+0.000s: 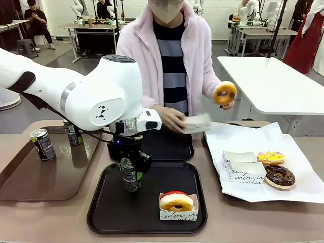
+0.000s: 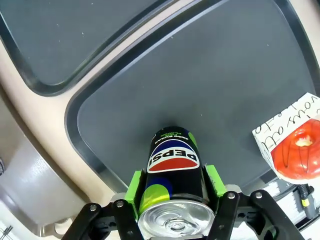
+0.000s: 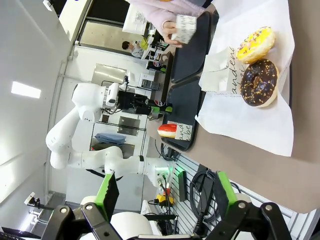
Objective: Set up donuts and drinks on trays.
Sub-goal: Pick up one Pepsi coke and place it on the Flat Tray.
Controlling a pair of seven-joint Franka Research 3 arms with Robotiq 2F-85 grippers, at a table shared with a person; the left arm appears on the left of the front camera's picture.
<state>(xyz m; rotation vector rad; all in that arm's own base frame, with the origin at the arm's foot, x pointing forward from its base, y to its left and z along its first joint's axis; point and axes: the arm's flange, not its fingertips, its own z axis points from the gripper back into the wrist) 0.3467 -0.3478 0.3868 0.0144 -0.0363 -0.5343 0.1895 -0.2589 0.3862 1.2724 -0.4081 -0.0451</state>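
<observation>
Gripping can (image 2: 173,155), left gripper (image 2: 174,177) over tray (image 2: 225,75) (perhaps touching), sleeved donut (image 2: 300,155) nearby

The near tray (image 1: 152,195) lies open between can (image 1: 131,179) and donut (image 1: 176,202).

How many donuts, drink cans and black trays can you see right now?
Donuts: 4
Drink cans: 3
Black trays: 3
Total: 10

Four donuts (image 1: 225,93) (image 1: 176,201) (image 1: 271,157) (image 1: 279,175), three cans (image 1: 130,177) (image 1: 43,144) (image 1: 74,132), three black trays (image 1: 111,212) (image 1: 167,147)
</observation>
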